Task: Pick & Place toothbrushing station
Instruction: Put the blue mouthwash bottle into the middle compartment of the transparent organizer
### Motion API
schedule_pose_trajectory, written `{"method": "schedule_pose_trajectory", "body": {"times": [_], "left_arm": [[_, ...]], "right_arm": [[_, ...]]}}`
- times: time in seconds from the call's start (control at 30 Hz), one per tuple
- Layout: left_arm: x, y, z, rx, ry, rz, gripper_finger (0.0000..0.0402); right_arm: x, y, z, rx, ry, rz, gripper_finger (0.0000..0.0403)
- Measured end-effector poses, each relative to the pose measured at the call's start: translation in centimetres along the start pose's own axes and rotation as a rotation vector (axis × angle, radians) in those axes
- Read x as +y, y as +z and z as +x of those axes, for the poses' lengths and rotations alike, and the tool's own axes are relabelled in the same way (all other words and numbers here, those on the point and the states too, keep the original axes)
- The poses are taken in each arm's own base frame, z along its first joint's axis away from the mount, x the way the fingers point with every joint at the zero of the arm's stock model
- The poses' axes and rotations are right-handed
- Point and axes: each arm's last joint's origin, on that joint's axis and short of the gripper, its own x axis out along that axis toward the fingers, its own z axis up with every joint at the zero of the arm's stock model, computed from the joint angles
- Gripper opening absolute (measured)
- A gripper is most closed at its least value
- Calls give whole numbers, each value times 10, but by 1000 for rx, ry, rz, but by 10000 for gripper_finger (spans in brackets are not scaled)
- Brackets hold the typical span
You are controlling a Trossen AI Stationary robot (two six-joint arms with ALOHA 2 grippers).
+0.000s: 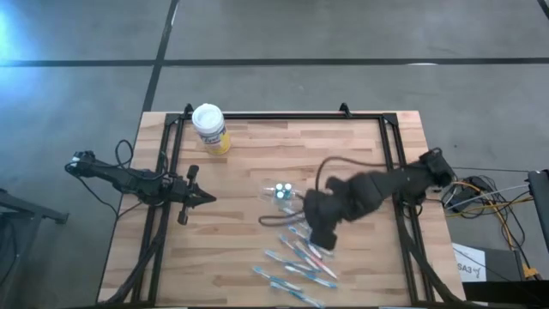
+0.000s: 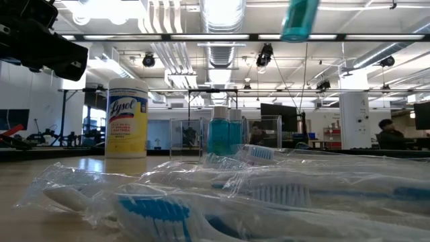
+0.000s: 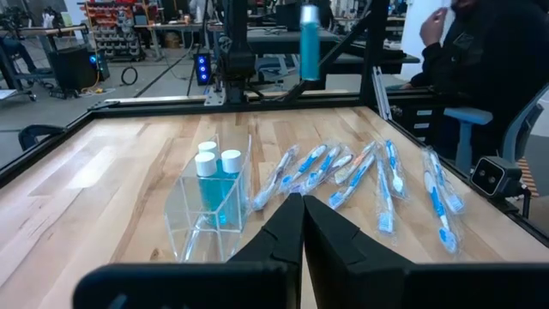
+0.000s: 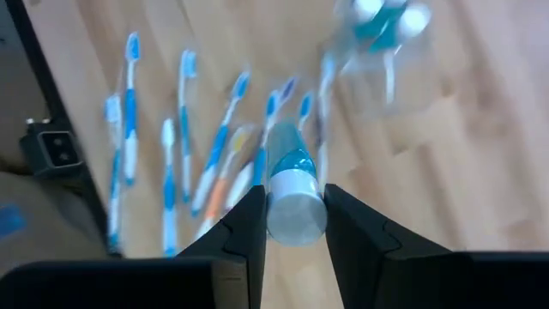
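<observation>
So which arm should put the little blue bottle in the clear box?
The right one. Its gripper already holds a small blue bottle above the toothbrushes, near the clear box. The left gripper waits shut, farther off.

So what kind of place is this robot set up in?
Probably a large robotics lab or workshop: exposed ceiling ducts, other work stations with monitors, and a seated person beside the wooden table.
</observation>
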Motion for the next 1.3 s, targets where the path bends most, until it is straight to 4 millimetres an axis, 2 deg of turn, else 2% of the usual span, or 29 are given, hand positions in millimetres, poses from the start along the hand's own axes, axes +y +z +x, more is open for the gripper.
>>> {"method": "schedule_pose_trajectory", "body": {"times": [0.17,0.43,0.67,0.9,1.03,1.3], "left_arm": [[0,0,0,0,1,0,16],[0,0,0,0,1,-18,12],[0,0,0,0,1,-18,16],[0,0,0,0,1,-19,18],[0,0,0,0,1,-10,18],[0,0,0,0,1,-12,12]], "right_arm": [[-28,25,-7,-38,-12,-86,89],[-59,47,-1,-41,-18,-329,89],[-67,63,1,-128,-18,-523,89],[-75,66,3,-126,-38,-634,89],[-75,65,11,-101,-53,-757,89],[-77,61,35,-46,-63,-803,89]]}}
